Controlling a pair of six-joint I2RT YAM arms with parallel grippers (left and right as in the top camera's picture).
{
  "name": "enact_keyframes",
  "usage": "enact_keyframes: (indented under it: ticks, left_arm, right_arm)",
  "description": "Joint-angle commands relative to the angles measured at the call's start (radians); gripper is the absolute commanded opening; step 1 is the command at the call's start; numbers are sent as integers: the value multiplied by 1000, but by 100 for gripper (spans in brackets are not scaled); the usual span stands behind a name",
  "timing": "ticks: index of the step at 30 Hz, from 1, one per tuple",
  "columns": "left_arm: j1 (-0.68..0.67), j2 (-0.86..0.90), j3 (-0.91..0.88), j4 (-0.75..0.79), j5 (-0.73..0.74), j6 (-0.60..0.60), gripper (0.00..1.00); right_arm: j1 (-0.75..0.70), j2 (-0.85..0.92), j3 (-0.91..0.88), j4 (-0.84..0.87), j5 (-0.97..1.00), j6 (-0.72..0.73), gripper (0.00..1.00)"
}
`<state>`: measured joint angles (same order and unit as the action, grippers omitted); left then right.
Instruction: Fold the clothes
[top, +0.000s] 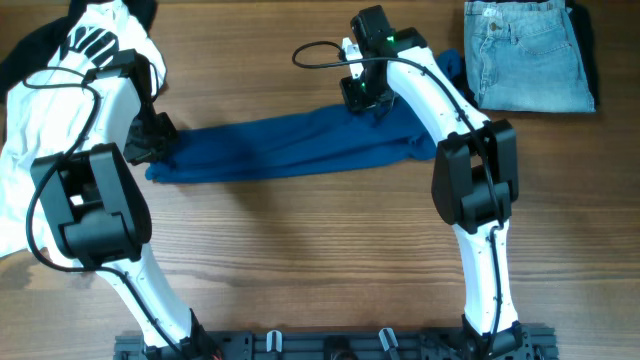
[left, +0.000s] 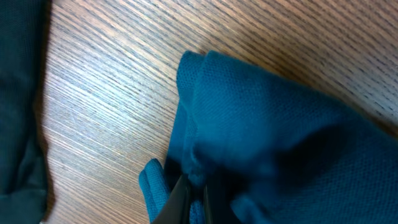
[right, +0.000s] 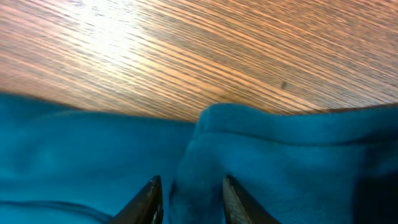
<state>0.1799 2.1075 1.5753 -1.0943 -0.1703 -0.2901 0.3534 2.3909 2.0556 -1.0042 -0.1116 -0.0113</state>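
The dark-blue shirt (top: 290, 145) lies as a long bunched band across the middle of the table. My left gripper (top: 150, 135) is at its left end, with its jaws (left: 194, 196) shut on a fold of the blue cloth (left: 273, 124). My right gripper (top: 365, 95) is at the shirt's upper right edge. Its jaws (right: 189, 190) are closing on a raised ridge of the blue cloth (right: 261, 162). The white top with black stripes (top: 90, 40) lies at the far left. The light-blue jeans (top: 530, 55) lie folded at the far right.
A black piece (top: 592, 45) shows under the jeans' right side. Another dark cloth (top: 25, 50) lies by the white top, and it also shows in the left wrist view (left: 22, 93). A black cable (top: 315, 50) loops behind my right gripper. Bare wood table (top: 300, 260) lies in front of the shirt.
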Motion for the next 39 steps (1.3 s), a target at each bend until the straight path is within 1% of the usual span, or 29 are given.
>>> enact_keyframes:
  ticks: [1, 2, 3, 7, 11, 15, 18, 19, 23, 24, 26, 30, 33, 34, 36, 39]
  left_arm:
    - [8, -26, -5, 5, 16, -13, 4]
    - [8, -26, -5, 6, 17, -13, 4]
    - [8, -26, -5, 6, 16, -13, 4]
    - [8, -26, -5, 26, 16, -13, 4]
    - [8, -32, 32, 19, 16, -9, 4]
    - [5, -82, 77, 8, 24, -8, 4]
    - [4, -135, 80, 14, 51, -1, 6]
    - [3, -143, 80, 17, 51, -1, 4]
    - [-3, -163, 80, 60, 58, 0, 4]
    - [-4, -173, 80, 98, 58, 0, 4]
    - [-6, -195, 87, 225, 58, -2, 4]
    - [-6, -199, 132, 420, 58, -2, 4]
    - [-8, -199, 146, 532, 58, -1, 4]
    - [-9, -199, 146, 539, 58, -1, 4]
    - [-10, -199, 146, 502, 58, 3, 4]
    - [-10, -199, 146, 404, 58, 52, 4]
  right_arm:
    - [-10, 56, -3, 14, 125, 41, 20]
    - [-16, 57, -3, 27, 149, 49, 9]
    - [-24, 57, -2, 44, 159, 48, 4]
    - [-58, 42, 71, 36, 153, 68, 4]
    - [-90, -70, 123, 6, 141, 65, 4]
    - [-109, -171, 124, -11, 140, 55, 4]
    - [-113, -177, 124, -11, 137, 52, 4]
    - [-113, -176, 124, -10, 134, 52, 4]
    - [-116, -177, 124, 8, 130, 52, 4]
    - [-121, -177, 124, 24, 130, 52, 4]
    - [-139, -177, 124, 131, 108, 35, 4]
    - [-159, -177, 126, 321, 111, -14, 4]
    - [-161, -177, 142, 397, 103, -51, 4]
    - [-161, -179, 152, 393, 103, -63, 4]
    - [-161, -183, 191, 326, 103, -75, 4]
    - [-161, -204, 233, 142, 86, -58, 4]
